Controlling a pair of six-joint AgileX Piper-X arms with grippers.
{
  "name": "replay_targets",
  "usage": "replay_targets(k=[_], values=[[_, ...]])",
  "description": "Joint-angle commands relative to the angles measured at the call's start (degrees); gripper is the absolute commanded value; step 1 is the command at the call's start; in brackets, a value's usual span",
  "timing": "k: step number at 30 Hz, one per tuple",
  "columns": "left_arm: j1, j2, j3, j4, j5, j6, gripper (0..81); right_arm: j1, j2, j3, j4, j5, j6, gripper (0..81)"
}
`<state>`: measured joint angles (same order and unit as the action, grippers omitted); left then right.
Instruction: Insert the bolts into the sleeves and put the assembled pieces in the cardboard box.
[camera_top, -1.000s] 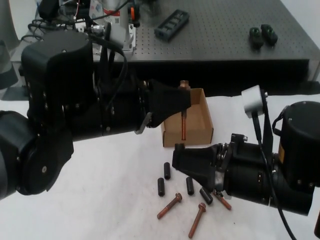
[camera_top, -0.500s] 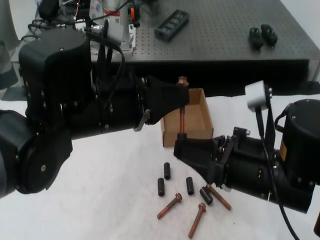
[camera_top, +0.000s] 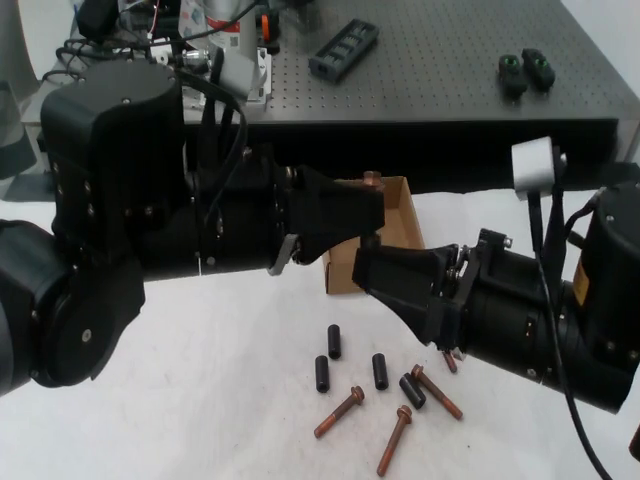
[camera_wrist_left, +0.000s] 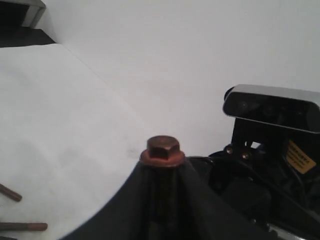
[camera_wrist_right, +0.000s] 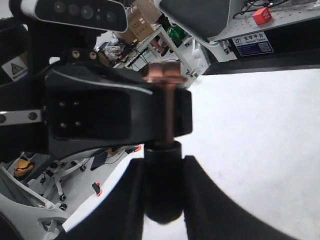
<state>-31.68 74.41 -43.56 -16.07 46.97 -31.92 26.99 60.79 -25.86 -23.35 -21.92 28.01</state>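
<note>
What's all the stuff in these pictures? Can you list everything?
Loose bolts: at least three, copper, on the white cloth, near side.
Loose sleeves: four, black, beside those bolts.
Cardboard box: one, brown, far side of the cloth.
Table: one, grey, beyond the cloth.
Gripped sleeve: one, black, raised above the cloth.
Gripped bolt: one, copper, tip entering that sleeve.
Left pincer: one, black, shut on the bolt.
Right pincer: one, black, shut on the sleeve.

Copper bolt (camera_wrist_left: 162, 150), black sleeve (camera_wrist_right: 162, 187), brown cardboard box (camera_top: 404, 215), white cloth (camera_top: 220, 380), grey dotted table (camera_top: 450, 70)
</note>
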Motion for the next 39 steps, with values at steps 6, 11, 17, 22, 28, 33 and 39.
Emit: replay_targets(k=[6,11,17,22,28,33,39], values=[[0.2,-0.3,-0.4,3.7,-7.7,4.2,50.3,-7.1,1.2,-3.1,4.8,9.6,-8.2,1.8],[0.3,-0.3,-0.4,13.1,-16.8,11.3,46.5,-13.3,12.6,-15.4,14.9,11.1,-17.5,1.8],[0.3,-0.3,-0.4,23.3,-25.7,18.8,46.5,-14.2,34.9,-40.0,33.0,21.9,-28.9,1.8],[0.3,-0.3,-0.4,29.2,-29.0,22.1,46.5,-14.2,51.5,-59.8,48.1,25.2,-30.4,1.8],[0.3,0.9,-0.4,32.5,-29.4,23.5,46.5,-14.4,63.1,-71.5,57.6,26.7,-30.3,1.8],[0.3,3.1,-0.4,34.4,-28.8,24.5,46.5,-14.4,65.2,-71.9,59.7,27.8,-30.2,0.2],[0.3,8.2,-0.9,34.9,-25.5,29.1,46.5,-15.6,65.0,-72.0,60.4,27.2,-30.2,32.1]])
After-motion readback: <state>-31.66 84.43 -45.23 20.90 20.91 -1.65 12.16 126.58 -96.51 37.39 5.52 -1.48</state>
